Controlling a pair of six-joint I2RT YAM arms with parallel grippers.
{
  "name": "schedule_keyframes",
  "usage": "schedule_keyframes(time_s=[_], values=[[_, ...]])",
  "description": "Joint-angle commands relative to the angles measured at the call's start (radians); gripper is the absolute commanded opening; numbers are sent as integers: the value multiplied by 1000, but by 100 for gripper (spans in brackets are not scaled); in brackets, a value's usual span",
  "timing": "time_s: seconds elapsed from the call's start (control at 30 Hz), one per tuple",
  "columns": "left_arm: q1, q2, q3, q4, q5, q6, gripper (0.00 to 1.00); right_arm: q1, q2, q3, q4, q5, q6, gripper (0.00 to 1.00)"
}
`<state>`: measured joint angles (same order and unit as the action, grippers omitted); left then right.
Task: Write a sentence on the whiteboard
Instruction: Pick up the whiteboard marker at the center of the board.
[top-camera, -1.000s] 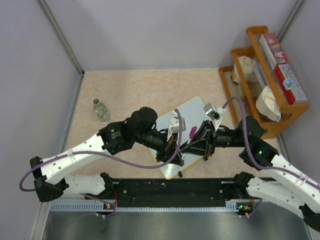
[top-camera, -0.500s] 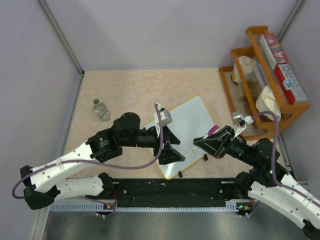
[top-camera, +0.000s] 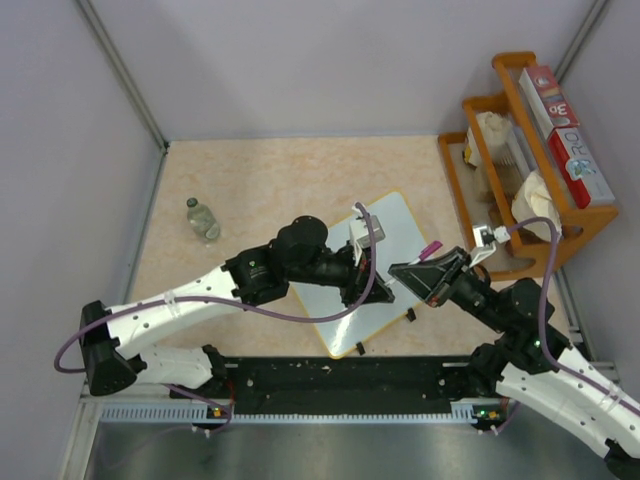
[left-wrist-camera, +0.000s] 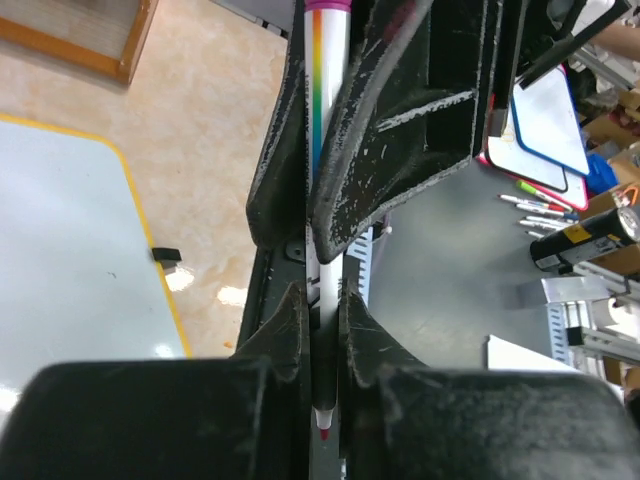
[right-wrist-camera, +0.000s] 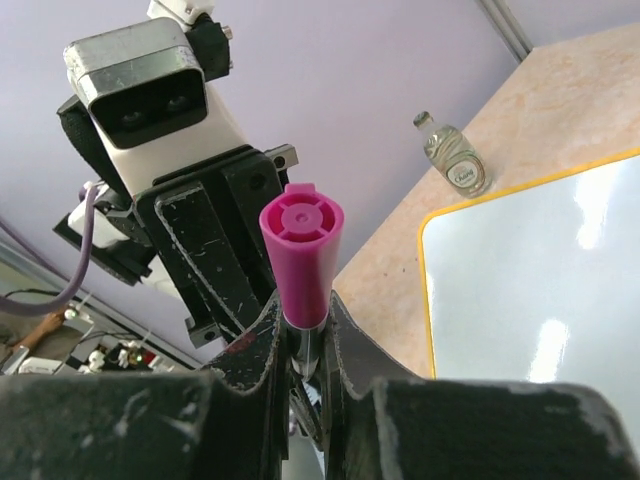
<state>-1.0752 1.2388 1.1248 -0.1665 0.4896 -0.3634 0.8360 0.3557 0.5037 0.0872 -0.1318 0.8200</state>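
The whiteboard (top-camera: 395, 228) lies tilted on the table, white with a yellow rim; it also shows in the left wrist view (left-wrist-camera: 70, 250) and the right wrist view (right-wrist-camera: 540, 290). I see no sentence on its visible parts; the arms cover much of it. A marker (left-wrist-camera: 318, 100) with a rainbow stripe and a pink end (right-wrist-camera: 300, 255) is held above the board's near right side. My right gripper (top-camera: 408, 272) is shut on it just below the pink end (top-camera: 432, 249). My left gripper (top-camera: 375, 288) is shut on its barrel near the bare reddish tip (left-wrist-camera: 322, 432).
A small glass bottle (top-camera: 202, 219) stands at the left of the table. A wooden rack (top-camera: 530, 160) with boxes and cloths stands at the right. Black clips (top-camera: 410, 315) sit on the board's near edge. Grey walls bound the table at the back and sides.
One second ago both grippers were together over the board. They then drew apart, the right one holding the marker. Now the left gripper has moved right again and closed on the marker.
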Motion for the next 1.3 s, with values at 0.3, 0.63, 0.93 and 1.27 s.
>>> schedule_keyframes(time_s=[0.3,0.63,0.93,1.27], values=[[4,-124,67,-88,-31,61,0,-3,51,171,-156,-75,-212,84],[6,-157,81,-197,56,90,0,-5,196,286,-143,-426,-320,77],[4,-154,66,-183,118,90,0,-5,215,249,-61,-443,-272,50],[4,-151,52,-162,124,83,0,-5,218,208,5,-422,-202,31]])
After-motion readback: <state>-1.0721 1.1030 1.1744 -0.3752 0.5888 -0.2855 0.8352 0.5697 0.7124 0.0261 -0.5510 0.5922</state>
